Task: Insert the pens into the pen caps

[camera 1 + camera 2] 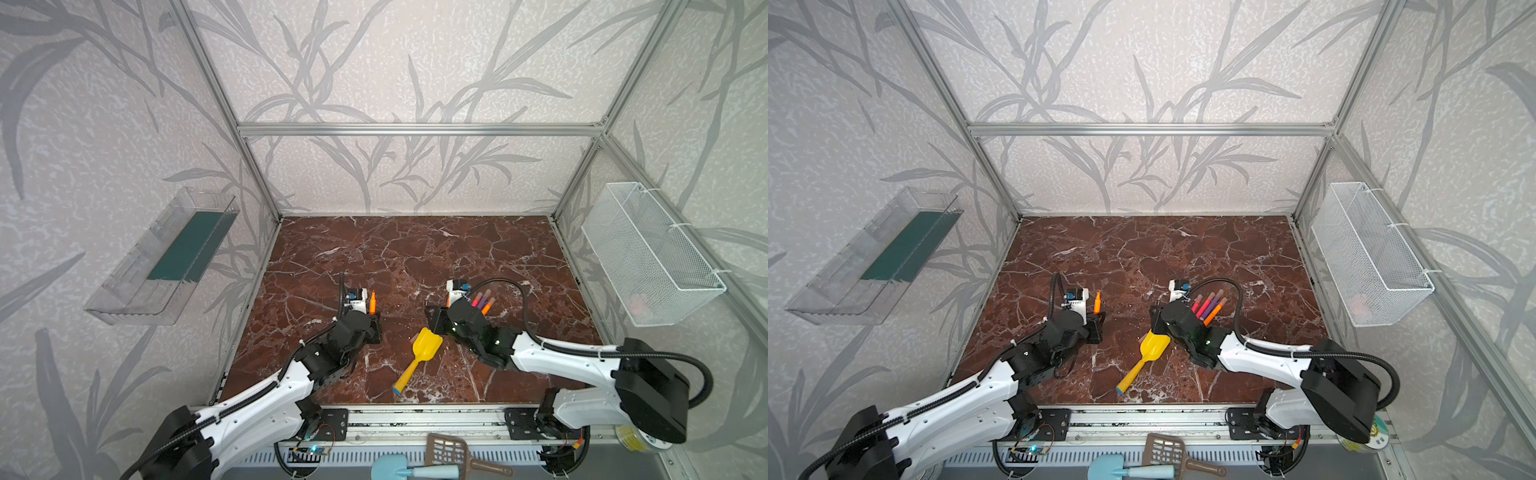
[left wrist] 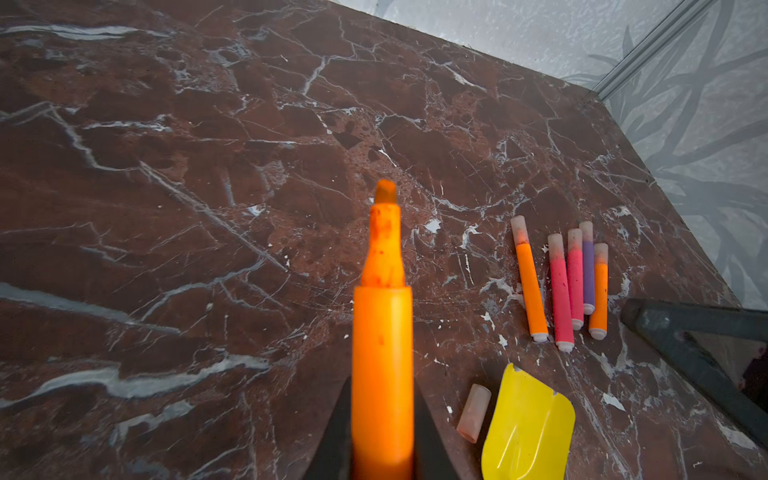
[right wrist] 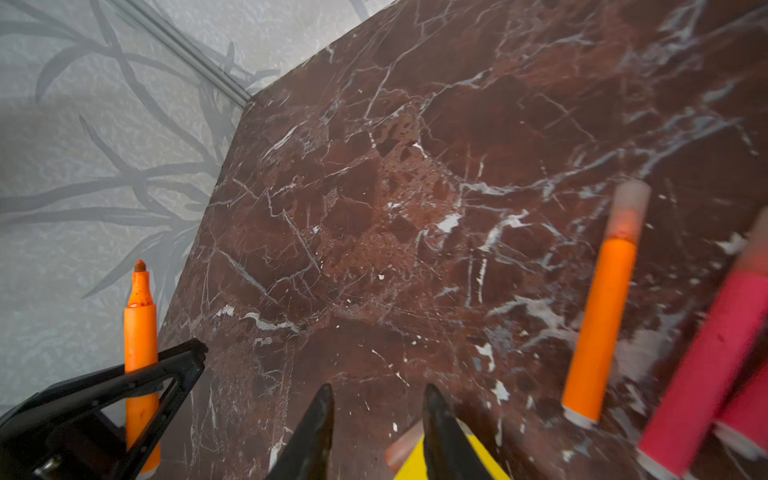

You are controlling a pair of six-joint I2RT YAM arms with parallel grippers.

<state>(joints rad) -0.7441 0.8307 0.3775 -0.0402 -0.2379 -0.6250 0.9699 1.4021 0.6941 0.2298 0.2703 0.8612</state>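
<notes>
Nearest, the left gripper (image 2: 381, 388) is seen with its jaws pressed together on an uncapped orange pen (image 2: 382, 328). The barrel is clamped between them and the bare felt tip is pointed straight ahead of the jaws, clear of the marble table (image 2: 187, 208). The pen's rear end is cut off by the frame edge in the left wrist view.

The right gripper (image 3: 379, 395) is noted with its jaws apart. A clear gap is seen between the tips and nothing is gripped. The tips are held well above the table.

Just behind those tips, a loose pen cap (image 2: 473, 412) is found lying on the table, just beside the blade of a yellow shovel (image 2: 528, 424). In the right wrist view both are mostly hidden by one finger and cut off at the frame edge. That finger does not touch the cap.

Further out, ahead of the open jaws and off to one side, five capped pens (image 2: 575, 282) are laid side by side: two orange, two pink, one purple. In the right wrist view only one orange pen is seen whole, and the pink ones are blurred and cut off. In both top views the lower ends of the row are hidden behind the right wrist.
</notes>
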